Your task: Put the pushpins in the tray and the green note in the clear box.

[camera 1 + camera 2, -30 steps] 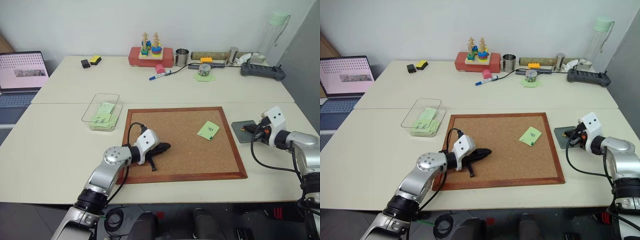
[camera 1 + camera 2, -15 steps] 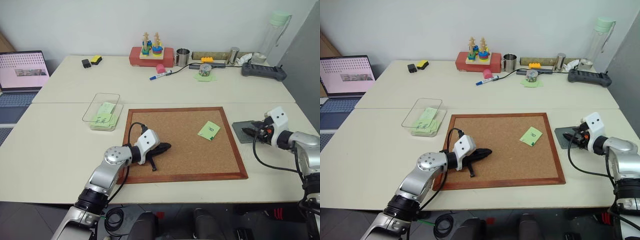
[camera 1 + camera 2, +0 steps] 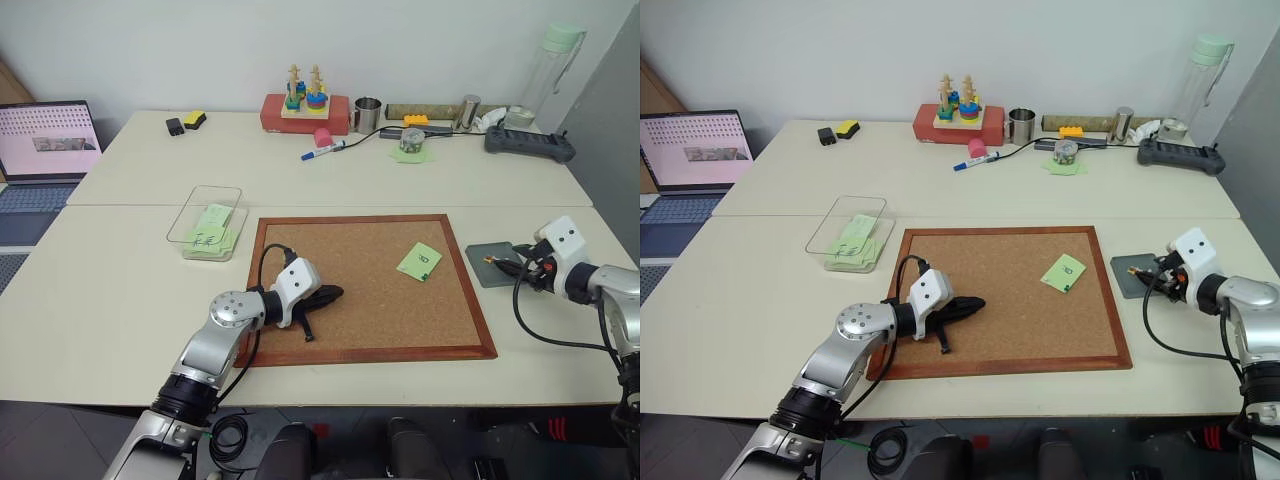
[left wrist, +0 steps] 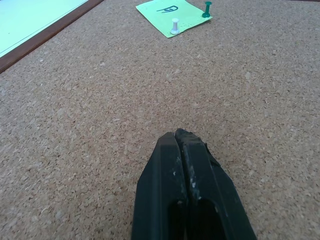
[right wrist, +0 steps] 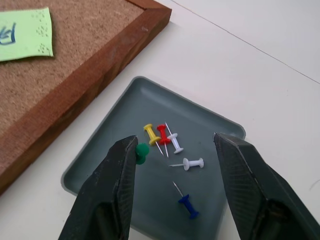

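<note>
From the head views the pins in the tray [image 5: 120, 125] are too small to make out, and the two pins on the green note [image 3: 418, 261] barely show; the wrist views settle both. In the right wrist view the note is cut off at the picture's edge, as is the corkboard [image 3: 370, 330]. The green pin [image 5: 142, 150] in the tray is partly hidden behind one finger of the right gripper [image 5: 175, 145].

The right gripper hangs over the grey tray with its fingers spread wide, gripping nothing. Between them, lying loose on the tray floor, are a yellow pin [image 5: 149, 132], a red pin [image 5: 163, 132], two white pins [image 5: 193, 163] and a blue pin [image 5: 188, 205] — the green one lies right at one fingertip.

The left gripper [image 4: 181, 134] rests low over the cork, its fingers pressed together on nothing. The green note lies well ahead of it, near the board's right side, with a white pin [image 4: 174, 25] and a dark green pin [image 4: 207, 8] standing in it.

The clear box [image 3: 199, 202] sits just off the board's far left corner — well apart from both grippers — with other green notes [image 3: 208, 236] inside.
</note>
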Robot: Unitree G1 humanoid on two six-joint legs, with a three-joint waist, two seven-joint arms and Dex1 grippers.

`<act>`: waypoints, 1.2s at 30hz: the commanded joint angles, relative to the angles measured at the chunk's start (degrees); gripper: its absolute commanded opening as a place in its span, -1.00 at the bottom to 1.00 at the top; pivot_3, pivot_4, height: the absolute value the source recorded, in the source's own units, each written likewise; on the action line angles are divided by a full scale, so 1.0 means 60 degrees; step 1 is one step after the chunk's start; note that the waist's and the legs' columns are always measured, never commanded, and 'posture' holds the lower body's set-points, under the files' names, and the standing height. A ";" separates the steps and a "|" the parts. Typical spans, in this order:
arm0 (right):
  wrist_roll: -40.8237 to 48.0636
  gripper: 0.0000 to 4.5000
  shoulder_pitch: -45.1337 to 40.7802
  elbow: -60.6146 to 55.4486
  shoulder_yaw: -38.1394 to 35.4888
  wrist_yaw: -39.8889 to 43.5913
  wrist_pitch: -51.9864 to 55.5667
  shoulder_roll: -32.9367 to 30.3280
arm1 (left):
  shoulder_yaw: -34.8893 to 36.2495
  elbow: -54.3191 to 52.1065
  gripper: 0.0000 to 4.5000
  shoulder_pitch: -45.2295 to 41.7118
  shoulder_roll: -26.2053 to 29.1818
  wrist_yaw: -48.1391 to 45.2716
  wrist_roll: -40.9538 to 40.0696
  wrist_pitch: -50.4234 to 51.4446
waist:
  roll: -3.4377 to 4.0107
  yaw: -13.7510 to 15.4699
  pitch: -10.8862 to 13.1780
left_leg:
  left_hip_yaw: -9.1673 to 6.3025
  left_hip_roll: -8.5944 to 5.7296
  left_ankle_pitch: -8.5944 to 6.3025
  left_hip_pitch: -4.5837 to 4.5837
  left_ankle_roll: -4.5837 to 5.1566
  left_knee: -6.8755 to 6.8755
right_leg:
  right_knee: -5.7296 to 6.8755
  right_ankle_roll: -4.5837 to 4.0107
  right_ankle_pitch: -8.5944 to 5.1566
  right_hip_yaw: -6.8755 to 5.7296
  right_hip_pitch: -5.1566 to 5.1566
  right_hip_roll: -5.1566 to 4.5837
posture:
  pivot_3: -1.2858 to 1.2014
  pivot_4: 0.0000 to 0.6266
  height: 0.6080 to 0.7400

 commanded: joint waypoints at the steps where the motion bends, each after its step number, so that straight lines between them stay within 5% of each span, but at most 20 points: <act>1: -0.0052 0.11 0.0035 -0.0044 -0.0005 0.0010 -0.0314 -0.0004 | -0.0206 0.0151 -1.00 0.0108 -0.0027 -0.0031 0.0185 0.0062 | 0.0000 0.0001 0.0000 | -0.0001 0.0000 0.0000 0.0000 0.0000 -0.0001 | 0.0001 0.0000 0.0000 -0.0001 0.0000 0.0000 | 0.03 -0.52 1.00; 25: 0.0217 0.11 0.0177 -0.0521 -0.0162 0.0292 -0.0296 0.0056 | -0.0191 0.0144 -1.00 0.0113 0.0012 -0.0027 0.0201 0.0058 | 0.0001 0.0005 0.0000 | -0.0003 0.0000 0.0000 0.0001 0.0000 0.0000 | 0.0000 0.0001 0.0000 -0.0002 0.0002 0.0000 | 0.03 -0.52 1.00; 36: 0.1826 0.11 0.0210 -0.3108 -0.0022 0.1621 0.1442 -0.0044 | -0.0169 0.0106 -1.00 0.0082 0.0025 -0.0035 0.0189 0.0076 | 0.0001 0.0013 0.0000 | -0.0028 0.0003 0.0000 0.0001 0.0000 0.0000 | 0.0000 0.0002 -0.0001 -0.0003 0.0002 0.0000 | 0.03 -0.52 1.00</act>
